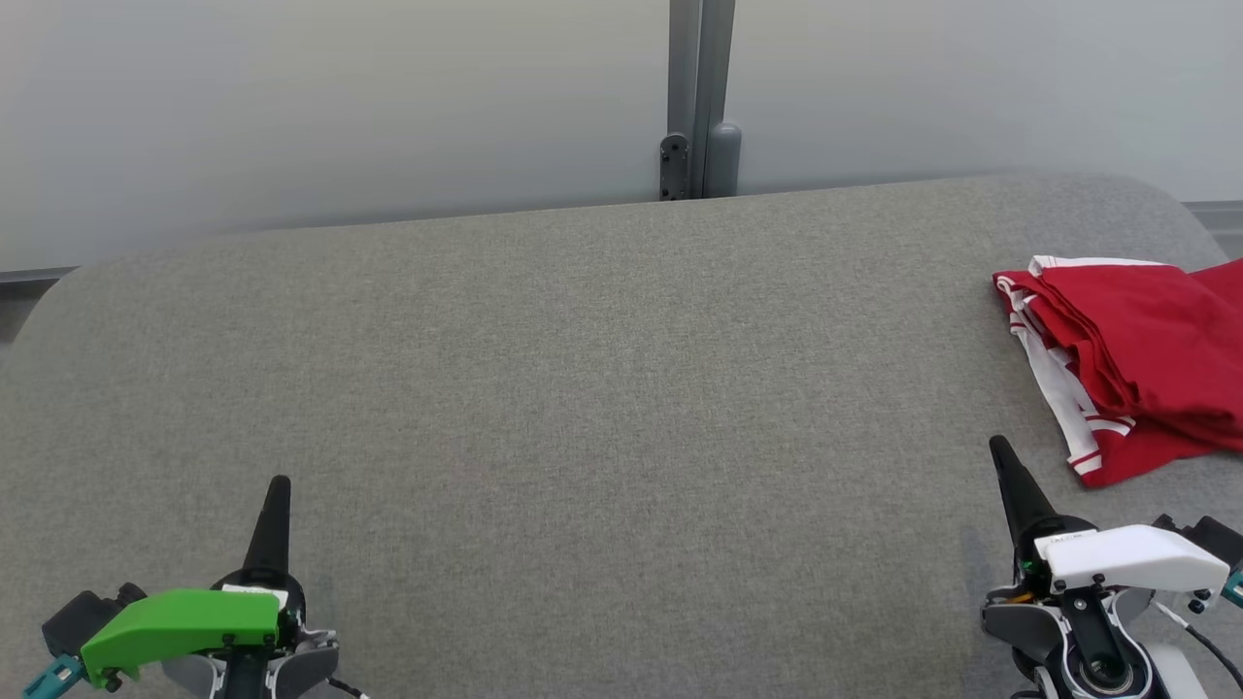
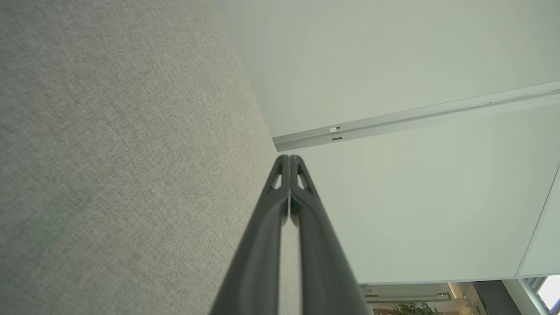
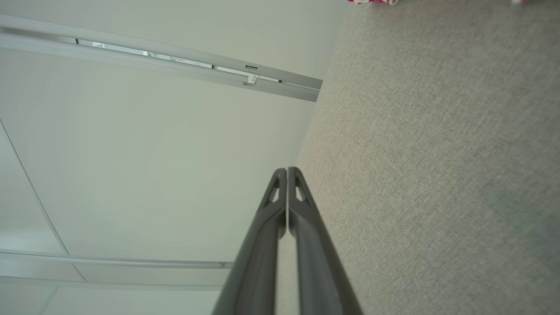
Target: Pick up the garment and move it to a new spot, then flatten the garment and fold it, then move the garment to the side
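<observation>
Since the red garment [image 1: 1136, 359] already lies folded against the right edge of the grey worktop [image 1: 583, 388], I'd judge the setting-aside done and no further move needed. Its white-trimmed side faces the middle, and its long axis seems to run far-to-near. The left gripper [image 1: 279, 485] and right gripper [image 1: 1002, 454] sit pinched together, empty, by the near edge.

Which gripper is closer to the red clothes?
Right. The right gripper is just beside the red clothes, not touching; the left gripper is far off across the grey surface.
</observation>
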Motion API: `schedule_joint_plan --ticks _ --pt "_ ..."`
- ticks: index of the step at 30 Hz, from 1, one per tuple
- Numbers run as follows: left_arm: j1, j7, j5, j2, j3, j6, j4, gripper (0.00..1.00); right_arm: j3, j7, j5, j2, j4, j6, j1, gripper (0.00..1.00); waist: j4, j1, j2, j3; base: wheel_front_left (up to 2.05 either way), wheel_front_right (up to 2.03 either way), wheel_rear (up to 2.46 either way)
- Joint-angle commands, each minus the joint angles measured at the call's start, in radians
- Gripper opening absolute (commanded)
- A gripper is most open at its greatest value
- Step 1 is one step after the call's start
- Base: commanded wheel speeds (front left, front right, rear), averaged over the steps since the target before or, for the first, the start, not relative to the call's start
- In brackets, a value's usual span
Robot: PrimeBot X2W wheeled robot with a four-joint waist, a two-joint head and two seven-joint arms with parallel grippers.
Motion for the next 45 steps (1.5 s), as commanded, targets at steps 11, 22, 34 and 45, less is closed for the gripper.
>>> schedule_joint_plan --ticks 11,22,34,45 --pt "-0.031 0.026 -0.095 -0.001 0.025 -0.024 -0.005 0.00 -0.016 0.029 0.098 -0.006 -0.012 0.000 -0.021 0.00 -0.003 0.0000 0.0000 0.003 0.00 0.00 0.00" --pt "-0.041 0.046 -0.163 -0.004 0.043 -0.037 -0.004 0.00 -0.027 0.050 0.174 -0.006 -0.015 0.000 -0.023 0.00 -0.005 0.0000 0.0000 0.005 0.00 0.00 0.00" --pt "-0.049 0.067 -0.231 -0.006 0.059 -0.051 -0.003 0.00 -0.038 0.069 0.248 -0.006 -0.017 0.000 -0.024 0.00 -0.008 0.0000 0.0000 0.008 0.00 0.00 0.00" --pt "-0.048 0.067 -0.228 -0.006 0.058 -0.049 -0.002 0.00 -0.038 0.069 0.245 -0.005 -0.017 0.001 -0.024 0.00 -0.008 0.0000 0.0000 0.008 0.00 0.00 0.00"
